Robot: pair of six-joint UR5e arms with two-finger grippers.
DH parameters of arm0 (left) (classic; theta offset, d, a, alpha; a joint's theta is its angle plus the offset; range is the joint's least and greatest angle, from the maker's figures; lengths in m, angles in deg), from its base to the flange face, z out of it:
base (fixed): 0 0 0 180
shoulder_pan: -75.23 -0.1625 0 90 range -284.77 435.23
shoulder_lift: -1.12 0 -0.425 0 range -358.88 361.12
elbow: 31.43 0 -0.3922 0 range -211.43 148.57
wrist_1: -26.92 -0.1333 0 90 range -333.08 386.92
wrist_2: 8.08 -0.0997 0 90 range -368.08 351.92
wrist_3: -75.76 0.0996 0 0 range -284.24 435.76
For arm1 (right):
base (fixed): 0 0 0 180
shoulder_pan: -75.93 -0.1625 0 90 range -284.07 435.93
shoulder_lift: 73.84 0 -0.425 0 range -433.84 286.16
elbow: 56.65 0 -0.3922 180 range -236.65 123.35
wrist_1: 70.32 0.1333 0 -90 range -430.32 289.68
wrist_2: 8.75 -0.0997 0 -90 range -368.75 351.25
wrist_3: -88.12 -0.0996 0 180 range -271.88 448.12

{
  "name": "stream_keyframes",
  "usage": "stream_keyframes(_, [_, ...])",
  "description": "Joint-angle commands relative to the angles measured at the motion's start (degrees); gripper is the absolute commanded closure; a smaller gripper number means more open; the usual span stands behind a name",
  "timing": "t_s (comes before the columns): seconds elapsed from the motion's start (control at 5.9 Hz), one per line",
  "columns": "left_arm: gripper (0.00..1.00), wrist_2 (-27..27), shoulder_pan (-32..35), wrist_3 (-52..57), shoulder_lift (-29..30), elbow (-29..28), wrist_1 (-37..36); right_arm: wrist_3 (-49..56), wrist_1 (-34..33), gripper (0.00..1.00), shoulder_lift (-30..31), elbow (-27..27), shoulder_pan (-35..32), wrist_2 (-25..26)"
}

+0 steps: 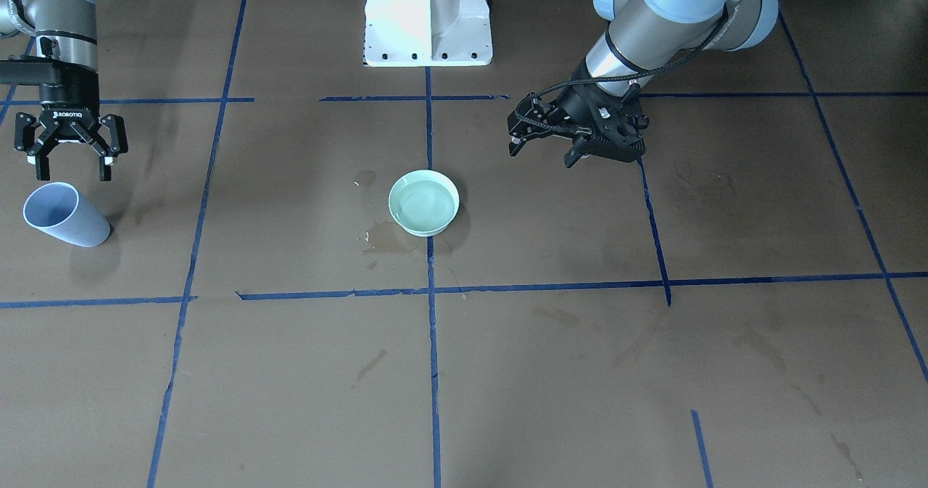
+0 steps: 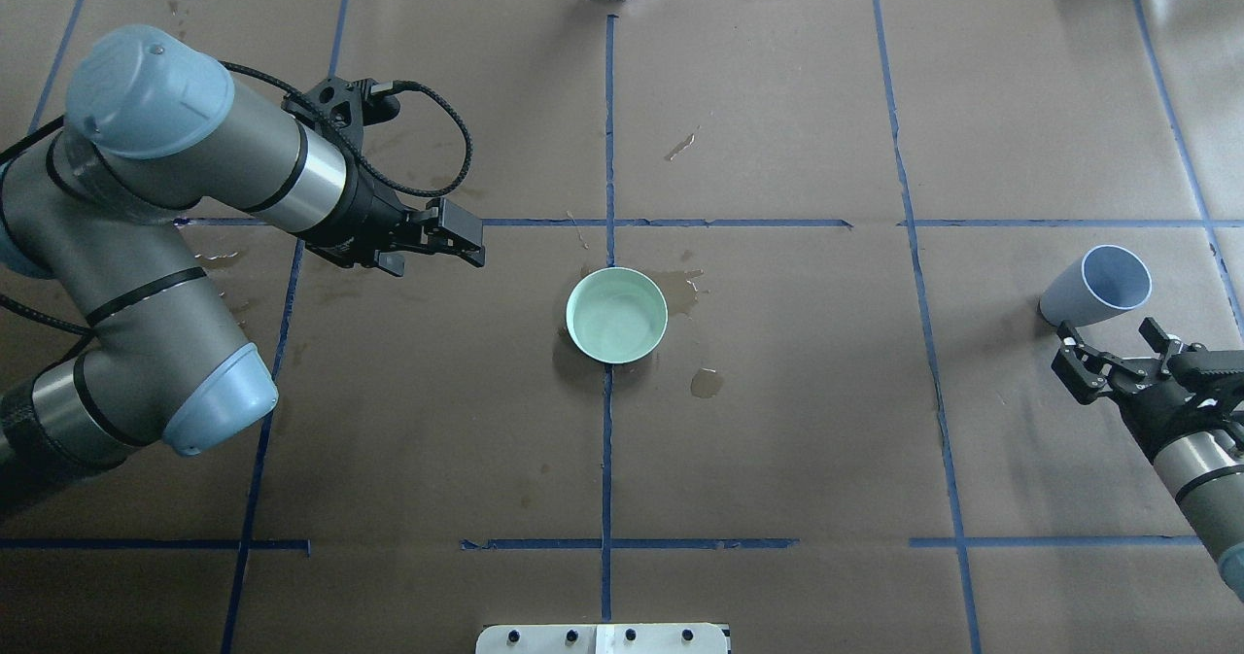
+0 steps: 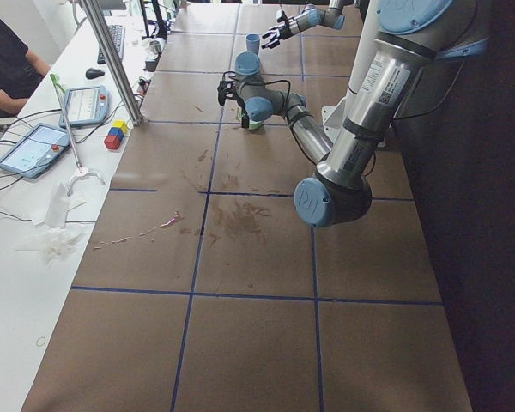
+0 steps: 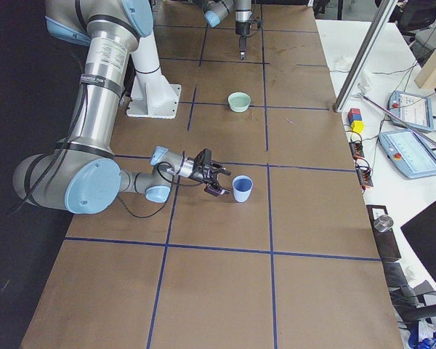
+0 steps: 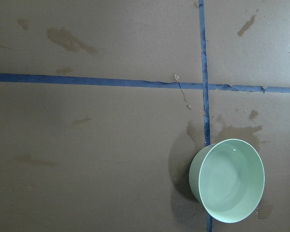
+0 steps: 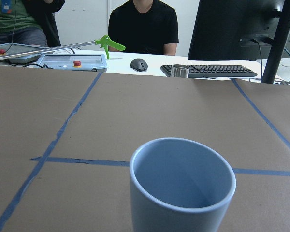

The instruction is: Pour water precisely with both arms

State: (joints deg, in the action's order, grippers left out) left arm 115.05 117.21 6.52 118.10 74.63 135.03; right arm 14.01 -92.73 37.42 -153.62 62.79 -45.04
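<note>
A mint-green bowl (image 1: 424, 203) stands at the table's middle and holds water (image 2: 615, 319), seen as a glossy sheen; it also shows in the left wrist view (image 5: 229, 181). A pale blue cup (image 2: 1098, 285) stands upright at the robot's far right; no water shows inside it (image 6: 182, 176). My right gripper (image 2: 1111, 338) is open and empty, just short of the cup, not touching it (image 1: 70, 163). My left gripper (image 1: 544, 153) is open and empty, hovering to the bowl's left, apart from it (image 2: 465, 239).
Small spilled puddles (image 2: 705, 382) and wet stains (image 1: 384, 238) lie beside the bowl on brown paper with blue tape lines. The white pedestal (image 1: 428, 17) stands at the table's near edge. Operators, tablets and a keyboard (image 6: 208, 71) are beyond the table's far edge.
</note>
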Motion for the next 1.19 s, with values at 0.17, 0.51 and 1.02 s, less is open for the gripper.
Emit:
stream_keyframes(0.17, [0.00,-0.09,-0.06,-0.02,-0.61,0.29,-0.01,0.10,4.04,0.01,-2.62,5.74,0.05,0.86])
stream_keyframes(0.51, [0.00,-0.09,-0.06,-0.02,-0.62,0.29,-0.01,0.19,5.96,0.01,-2.97,7.92,-0.22,0.95])
stream_keyframes(1.02, [0.00,-0.17,-0.24,0.07,-0.62,0.28,-0.18,0.71,6.07,0.01,-4.28,8.29,-1.71,0.69])
